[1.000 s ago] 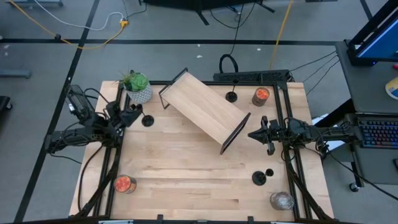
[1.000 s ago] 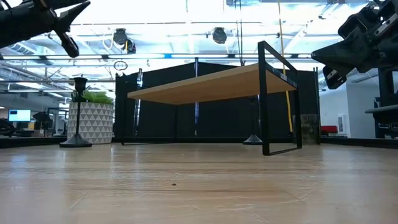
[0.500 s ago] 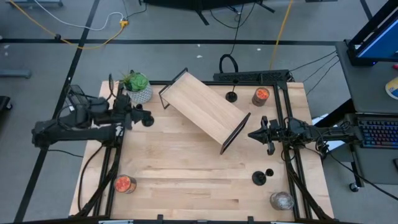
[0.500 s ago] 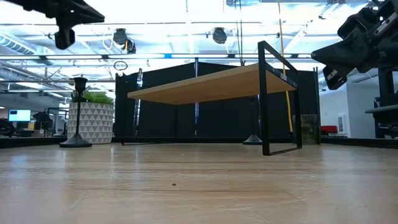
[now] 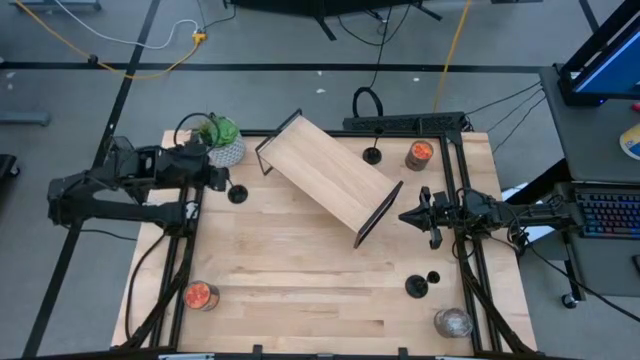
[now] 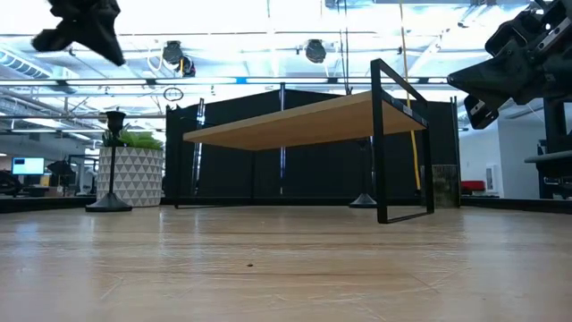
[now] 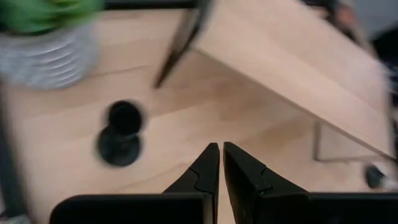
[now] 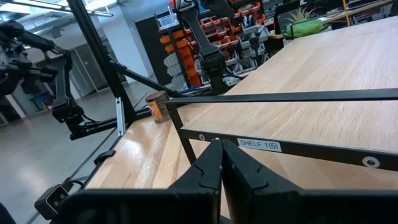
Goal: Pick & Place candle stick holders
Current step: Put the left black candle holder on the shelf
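Where the pale wooden table (image 5: 300, 290) comes nearest the camera's bottom edge in the high view, a glass jar with a red filling (image 5: 200, 295) stands at the left corner and a clear glass jar (image 5: 452, 322) at the right, with a black candle stick holder (image 5: 417, 287) near it. Farther in, the right gripper (image 5: 404, 215) hangs by the end of a tilted light-wood shelf with a black metal frame (image 5: 330, 176), its fingers pressed together on nothing. Across the table, the left gripper (image 5: 222, 177) hovers with its fingers (image 7: 205, 171) closed and empty, near a black round-based candle stick holder (image 5: 237, 194) standing beside a green plant in a white patterned pot (image 5: 222, 142). At the far edge, another black candle stick holder (image 5: 372, 155) stands next to an orange-filled jar (image 5: 419, 154).
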Controlling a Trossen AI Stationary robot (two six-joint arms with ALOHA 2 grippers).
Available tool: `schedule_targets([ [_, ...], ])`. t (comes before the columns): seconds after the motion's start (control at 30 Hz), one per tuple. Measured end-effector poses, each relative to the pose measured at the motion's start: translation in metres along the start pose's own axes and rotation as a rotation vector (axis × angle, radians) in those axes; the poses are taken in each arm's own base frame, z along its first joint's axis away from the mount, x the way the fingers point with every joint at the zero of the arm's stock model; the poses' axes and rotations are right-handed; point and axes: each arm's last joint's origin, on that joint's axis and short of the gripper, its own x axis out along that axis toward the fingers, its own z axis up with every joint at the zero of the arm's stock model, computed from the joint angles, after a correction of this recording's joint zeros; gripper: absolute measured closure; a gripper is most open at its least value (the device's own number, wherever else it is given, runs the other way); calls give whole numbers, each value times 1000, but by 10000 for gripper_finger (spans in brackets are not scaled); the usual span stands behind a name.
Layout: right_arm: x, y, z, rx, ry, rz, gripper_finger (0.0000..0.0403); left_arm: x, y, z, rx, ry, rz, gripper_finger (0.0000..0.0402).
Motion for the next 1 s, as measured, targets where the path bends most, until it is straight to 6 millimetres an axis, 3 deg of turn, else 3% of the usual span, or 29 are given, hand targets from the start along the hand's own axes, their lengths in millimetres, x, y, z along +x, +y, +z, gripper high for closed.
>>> schedule_targets([
  [0.23, 0, 0, 0, 0, 0, 0, 403, -3, 3, 5, -112, 66, 83, 376],
  [0.5, 0, 0, 0, 0, 0, 0, 403, -3, 3, 6, -36, 76, 73, 376],
  [1.0, 0, 0, 0, 0, 0, 0, 403, -3, 4, 5, -58, 82, 86, 376],
])
